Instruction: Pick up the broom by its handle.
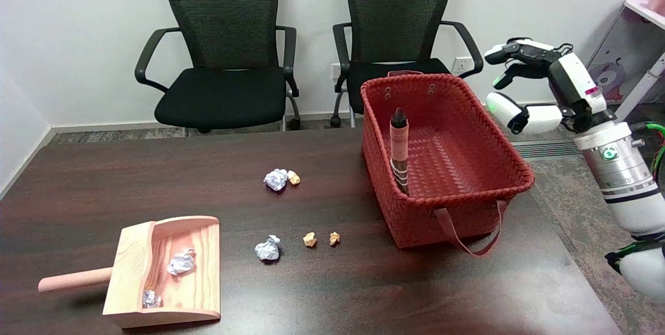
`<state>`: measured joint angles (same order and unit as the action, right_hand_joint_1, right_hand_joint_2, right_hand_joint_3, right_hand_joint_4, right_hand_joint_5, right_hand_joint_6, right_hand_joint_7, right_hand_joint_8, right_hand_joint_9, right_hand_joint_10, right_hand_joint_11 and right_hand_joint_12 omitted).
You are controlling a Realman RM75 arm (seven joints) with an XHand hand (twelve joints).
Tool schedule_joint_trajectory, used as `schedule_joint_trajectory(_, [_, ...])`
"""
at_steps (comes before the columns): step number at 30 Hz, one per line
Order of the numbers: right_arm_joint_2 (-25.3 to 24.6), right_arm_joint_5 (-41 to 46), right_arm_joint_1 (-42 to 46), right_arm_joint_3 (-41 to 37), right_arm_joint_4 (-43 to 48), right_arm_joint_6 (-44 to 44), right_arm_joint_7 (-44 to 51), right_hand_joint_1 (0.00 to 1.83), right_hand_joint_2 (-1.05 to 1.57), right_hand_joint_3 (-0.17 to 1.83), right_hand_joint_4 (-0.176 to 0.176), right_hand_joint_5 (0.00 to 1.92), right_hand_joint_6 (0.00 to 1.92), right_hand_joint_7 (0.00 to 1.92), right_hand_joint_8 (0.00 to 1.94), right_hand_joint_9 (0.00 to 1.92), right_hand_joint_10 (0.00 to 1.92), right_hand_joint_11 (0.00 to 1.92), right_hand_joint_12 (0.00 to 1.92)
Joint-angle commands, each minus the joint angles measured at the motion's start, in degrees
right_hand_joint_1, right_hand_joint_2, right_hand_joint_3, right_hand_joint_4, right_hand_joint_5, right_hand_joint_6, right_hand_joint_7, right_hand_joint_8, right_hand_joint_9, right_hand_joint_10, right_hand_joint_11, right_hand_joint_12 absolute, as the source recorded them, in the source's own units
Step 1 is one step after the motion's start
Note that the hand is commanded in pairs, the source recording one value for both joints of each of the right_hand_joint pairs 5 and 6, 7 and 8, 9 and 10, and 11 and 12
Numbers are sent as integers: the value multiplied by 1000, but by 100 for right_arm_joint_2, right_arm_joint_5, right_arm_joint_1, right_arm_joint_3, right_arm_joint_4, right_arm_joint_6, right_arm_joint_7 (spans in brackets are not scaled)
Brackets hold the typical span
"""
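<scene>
My black-and-white right hand (524, 88) hangs empty, fingers spread, right of the red woven basket (511, 169); pink-wrapped, dark-tipped broom handle (399, 145) stands upright against its left wall; probably light, stiff; I'd grip the pink wrap.

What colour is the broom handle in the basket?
Pink, with a dark tip, on the broom handle; head view.

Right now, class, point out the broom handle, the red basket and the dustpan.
broom handle (399, 140): head view, on its pink-wrapped upper section.
red basket (511, 161): head view, on its right rim.
dustpan (132, 254): head view, on its left wooden wall.
</scene>
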<state>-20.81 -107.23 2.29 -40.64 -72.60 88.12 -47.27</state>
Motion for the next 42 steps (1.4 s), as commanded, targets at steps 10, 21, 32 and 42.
schedule_joint_trajectory(10, [-2, -310, 5, -39, 45, 91, -232, 858, 352, 1091, -176, 667, 667, 667, 667, 496, 496, 907, 907])
schedule_joint_trajectory(21, [-2, -1068, -27, -124, -1102, -1548, -669, 901, 25, 952, -117, 267, 267, 267, 267, 260, 260, 487, 487])
schedule_joint_trajectory(32, [-677, -1107, -148, -489, -1285, -2659, -760, 797, -105, 668, -84, 104, 104, 104, 104, 94, 94, 181, 181])
schedule_joint_trajectory(42, [-1151, -1468, -370, -474, -1272, -3013, -1698, 834, -120, 553, -108, 86, 86, 86, 86, 149, 149, 234, 234])
